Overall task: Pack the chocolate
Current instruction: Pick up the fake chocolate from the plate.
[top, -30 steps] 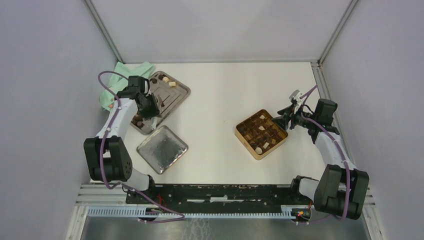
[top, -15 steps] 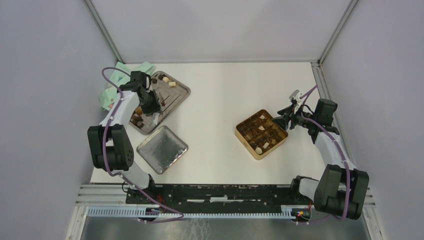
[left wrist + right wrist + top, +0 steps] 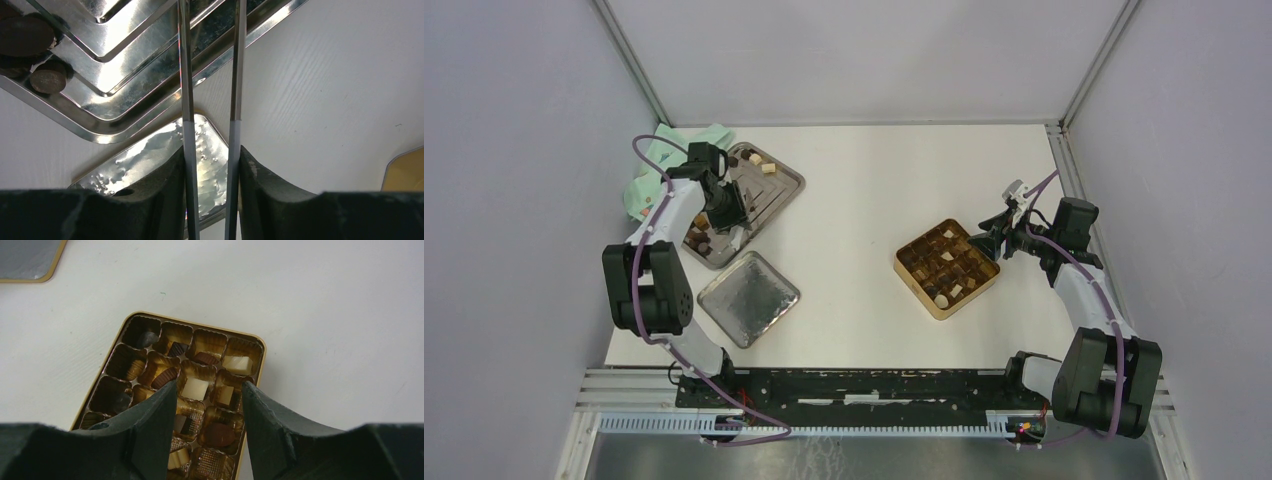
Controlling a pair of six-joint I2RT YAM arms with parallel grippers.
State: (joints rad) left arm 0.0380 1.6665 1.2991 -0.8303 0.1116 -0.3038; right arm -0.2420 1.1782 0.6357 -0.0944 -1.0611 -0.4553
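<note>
Small dark, brown and cream chocolates (image 3: 700,238) lie on a ridged shiny tray (image 3: 774,193) at the back left. About four dark ones (image 3: 47,80) show in the left wrist view. My left gripper (image 3: 725,214) hovers over this tray, shut on metal tweezers (image 3: 235,75) whose tips are out of view. The gold square tin (image 3: 902,268) at the right holds several chocolates (image 3: 237,364) in its cups. My right gripper (image 3: 990,236) is open and empty just above the tin's (image 3: 260,347) back right side, its fingers (image 3: 167,400) apart over the cups.
A second, flat shiny tray (image 3: 747,297) lies in front of the ridged one and shows under my left fingers (image 3: 150,155). A mint-green bag (image 3: 652,165) lies at the back left corner. Walls close in the table on three sides.
My left arm has swung its elbow right and back and drawn the gripper slightly back over the ridged tray. The right arm has not moved.
</note>
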